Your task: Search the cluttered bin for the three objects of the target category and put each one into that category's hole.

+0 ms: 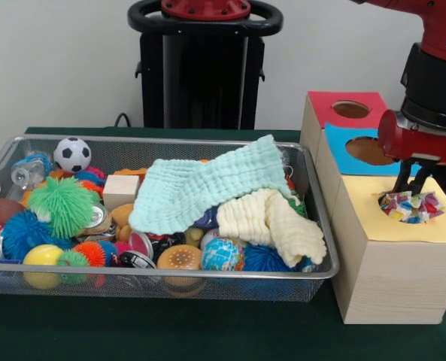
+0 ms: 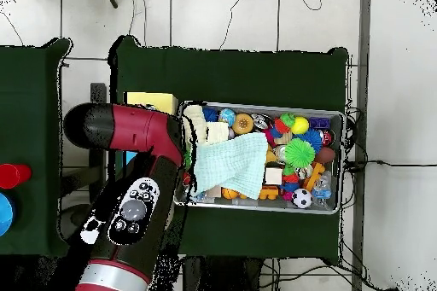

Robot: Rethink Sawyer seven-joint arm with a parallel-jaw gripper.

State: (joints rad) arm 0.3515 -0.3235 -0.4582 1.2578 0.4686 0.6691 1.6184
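Note:
The wire mesh bin [image 1: 162, 273] lies at the left, full of toys; it also shows in the overhead view [image 2: 342, 161]. One polka-dot cloth bundle [image 1: 411, 206] sits in the round hole of the yellow-topped wooden box [image 1: 392, 259] at the right. My gripper [image 1: 408, 184] hangs straight over that hole, its dark fingers closed on the top of the bundle. No other polka-dot bundle shows in the bin. In the overhead view my arm [image 2: 128, 194] hides the gripper and the hole.
A blue-topped box [image 1: 343, 154] and a red-topped box [image 1: 324, 105], each with a hole, stand behind the yellow one. In the bin a mint cloth [image 1: 207, 188] and a cream cloth [image 1: 271, 222] cover the right half; spiky balls [image 1: 61, 203] and a small football [image 1: 72, 153] lie at the left.

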